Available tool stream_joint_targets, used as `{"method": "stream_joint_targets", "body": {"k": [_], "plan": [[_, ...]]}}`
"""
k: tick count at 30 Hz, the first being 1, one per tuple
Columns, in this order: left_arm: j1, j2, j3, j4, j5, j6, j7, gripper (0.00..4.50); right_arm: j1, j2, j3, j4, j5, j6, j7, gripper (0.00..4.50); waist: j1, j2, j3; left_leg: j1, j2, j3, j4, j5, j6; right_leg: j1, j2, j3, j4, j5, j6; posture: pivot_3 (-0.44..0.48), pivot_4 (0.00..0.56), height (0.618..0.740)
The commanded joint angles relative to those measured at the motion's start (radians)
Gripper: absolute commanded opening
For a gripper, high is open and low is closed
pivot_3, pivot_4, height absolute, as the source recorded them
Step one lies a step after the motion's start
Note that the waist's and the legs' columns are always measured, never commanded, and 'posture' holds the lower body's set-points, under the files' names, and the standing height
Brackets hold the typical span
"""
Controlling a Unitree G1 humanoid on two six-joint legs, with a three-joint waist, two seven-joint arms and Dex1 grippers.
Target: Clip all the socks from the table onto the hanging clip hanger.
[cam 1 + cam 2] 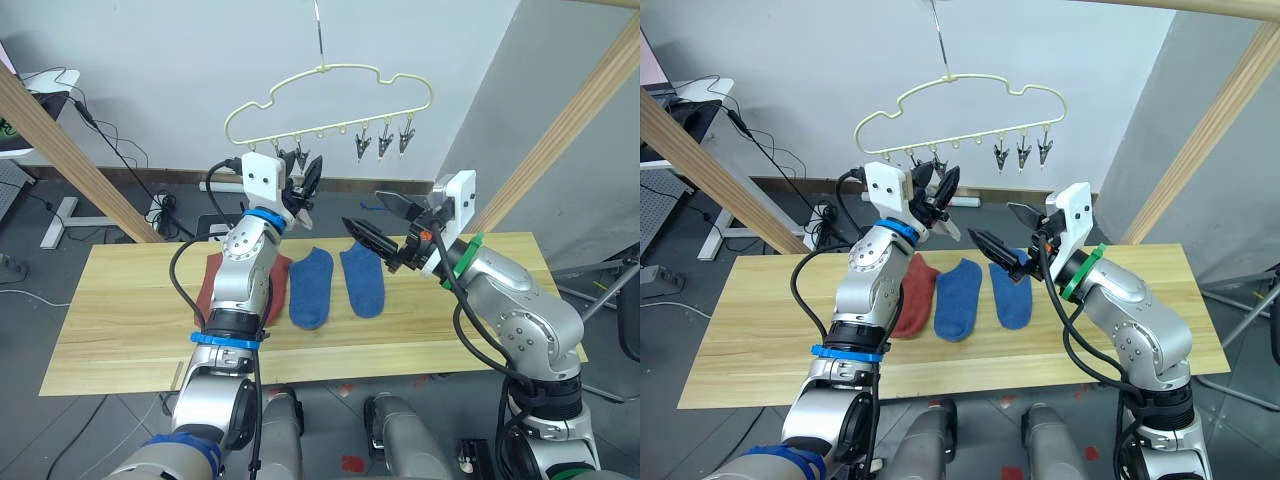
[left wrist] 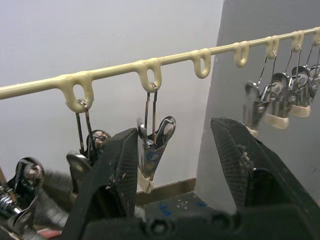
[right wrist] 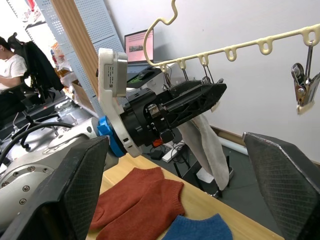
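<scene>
I have the left gripper [image 2: 172,165] raised to the left part of the clip hanger [image 1: 330,72], its fingers parted around one hanging metal clip [image 2: 152,150]; it grips nothing. A light grey sock [image 3: 205,145] hangs just beside this gripper from the clips on the hanger's left part; I cannot tell whether that is one sock or two. My right gripper [image 1: 382,222] hovers to the right, above the table [image 1: 120,320], with its fingers spread wide and nothing between them. Below it two blue socks [image 1: 335,285] lie flat side by side on the table, and to their left lie the rust-red socks [image 3: 135,200], partly behind my left arm in the head views and overlapping each other in the right wrist view. Three clips [image 1: 383,141] at the hanger's right end hang unused. My assessment: grey stock is hung or nearly so, and four socks remain on the table, so the task is well short of half done; the next cycle calls for a pick from the table. No brand, label or legible writing shows on the socks or hanger.
</scene>
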Motion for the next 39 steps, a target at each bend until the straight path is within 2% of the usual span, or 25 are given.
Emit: {"method": "stream_joint_targets", "body": {"k": [1,18,21,25,28,32,35,39], "plan": [[-0.020,-0.009,0.001,-0.019,0.001,-0.029,-0.010,2.54,-0.004,-0.005,-0.013,-0.035,0.011,-0.022,-0.004,4.50,0.000,0.000,0.000,0.000,0.000,0.000,0.000,0.000,0.000,0.000,0.000,0.000,0.000,0.000,0.000,-0.080,0.252,0.740],[-0.049,-0.017,0.010,0.022,-0.005,-0.046,-0.017,2.54,-0.004,-0.001,-0.011,-0.038,0.016,-0.020,-0.018,4.50,-0.001,0.000,0.000,0.000,0.000,0.000,0.001,0.000,0.000,0.000,0.000,0.000,0.001,0.000,0.000,-0.085,0.245,0.740],[-0.048,-0.018,0.014,0.020,-0.011,-0.045,-0.020,2.01,-0.005,-0.001,-0.011,-0.039,0.017,-0.019,-0.020,4.50,-0.001,0.000,0.000,0.000,0.000,0.000,0.001,0.000,0.000,0.000,0.000,0.000,0.001,0.000,0.000,-0.085,0.245,0.740],[-0.046,-0.023,0.021,0.016,-0.015,-0.040,-0.021,0.80,-0.004,-0.001,-0.012,-0.040,0.021,-0.017,-0.022,4.50,-0.001,0.000,0.000,0.000,0.000,0.000,0.001,0.000,0.000,0.000,0.000,0.000,0.001,0.000,0.000,-0.083,0.243,0.740],[-0.046,-0.025,0.025,0.016,-0.015,-0.038,-0.021,0.26,-0.006,-0.001,-0.012,-0.039,0.023,-0.016,-0.023,4.50,-0.001,0.000,0.000,0.000,0.000,0.000,0.001,0.000,0.000,0.000,0.000,0.000,0.001,0.001,0.000,-0.083,0.243,0.740],[-0.040,-0.031,0.025,0.003,-0.019,-0.022,-0.019,0.01,-0.001,0.000,-0.007,-0.032,0.017,-0.013,-0.028,4.50,-0.001,0.000,0.000,0.000,0.000,0.000,0.001,0.000,0.000,0.000,0.000,0.000,0.001,0.001,0.000,-0.082,0.242,0.740],[-0.032,-0.027,0.040,-0.019,-0.039,0.031,-0.013,0.01,0.013,-0.071,0.105,0.053,-0.130,-0.013,-0.037,4.50,-0.002,0.000,0.000,0.000,0.000,0.000,0.001,0.000,0.000,0.000,0.000,0.000,0.002,0.001,0.000,-0.082,0.242,0.740],[-0.026,0.010,0.085,-0.098,-0.138,0.225,-0.019,0.01,-0.058,-0.051,0.234,0.402,-0.325,-0.121,-0.063,4.50,-0.009,0.000,0.000,0.001,0.000,0.000,0.003,0.000,0.000,0.001,0.000,0.000,0.004,0.001,0.000,-0.082,0.247,0.740]]}}
